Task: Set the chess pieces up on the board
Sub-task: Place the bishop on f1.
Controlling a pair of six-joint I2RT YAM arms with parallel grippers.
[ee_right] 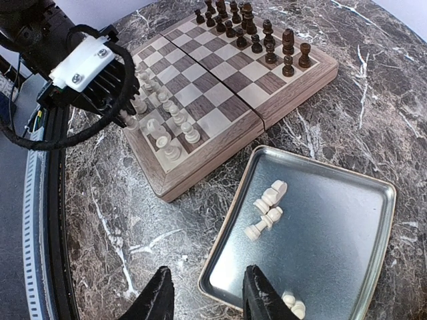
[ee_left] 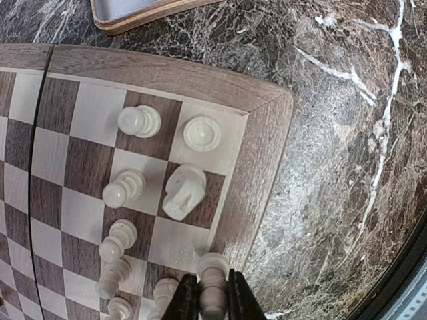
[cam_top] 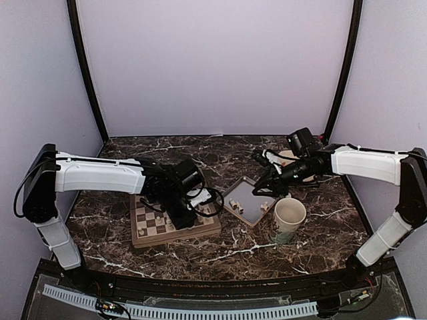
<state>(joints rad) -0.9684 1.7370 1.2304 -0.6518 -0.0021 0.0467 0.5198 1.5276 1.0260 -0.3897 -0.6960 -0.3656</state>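
Marble table point(ee_left: 333, 133): left gripper point(ee_left: 212, 303) pinches a chess piece point(ee_left: 212, 270) at the board point(ee_left: 260, 167) edge; right gripper point(ee_right: 208, 293) open above the tray point(ee_right: 347, 220)

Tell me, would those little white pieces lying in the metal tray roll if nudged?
Probably. The chess pieces lie on their sides; round bodies likely roll on the smooth tray. Being tiny, they probably slide easily too.

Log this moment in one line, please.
left gripper: shut on cream-white chessman at checked wooden chessboard edge | right gripper: open near grey square metal tray
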